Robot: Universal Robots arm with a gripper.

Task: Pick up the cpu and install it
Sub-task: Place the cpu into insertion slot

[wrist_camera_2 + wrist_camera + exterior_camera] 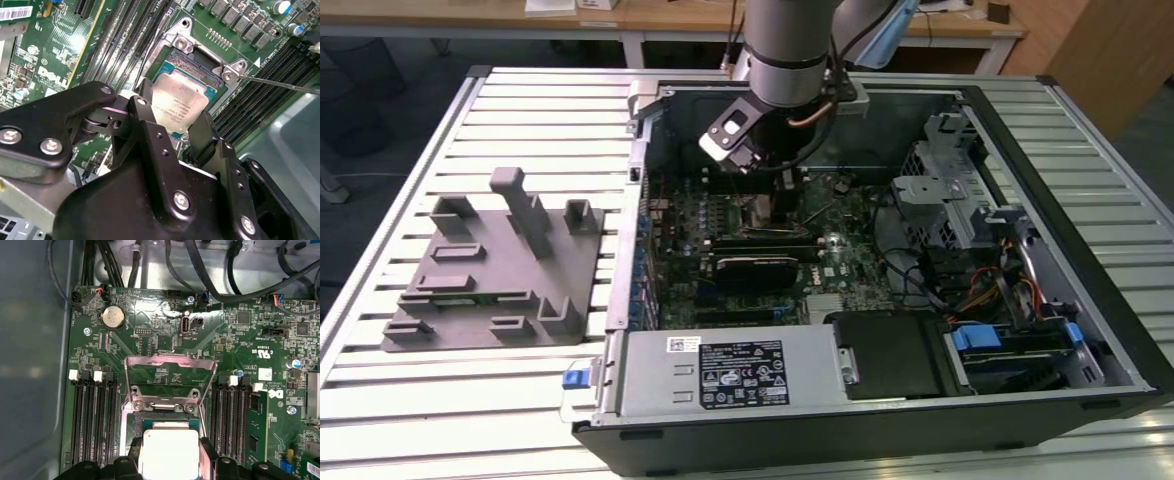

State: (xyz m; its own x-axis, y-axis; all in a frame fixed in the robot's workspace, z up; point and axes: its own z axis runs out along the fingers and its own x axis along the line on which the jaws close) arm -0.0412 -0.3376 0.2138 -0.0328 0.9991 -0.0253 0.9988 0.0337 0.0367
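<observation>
Counting one cpu and one socket, I am clamping the cpu between the two fingers of the gripper, while the arm is reaching straight down into the case.

light: bright, likely overhead | glare: cpu top | shadow: case interior

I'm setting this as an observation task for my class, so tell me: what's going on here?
A robot arm reaches into an open computer case. Its gripper holds the cpu by two edges, right over the motherboard socket, whose metal retention plate is swung open. From both wrist views I cannot tell whether the cpu is seated.
</observation>
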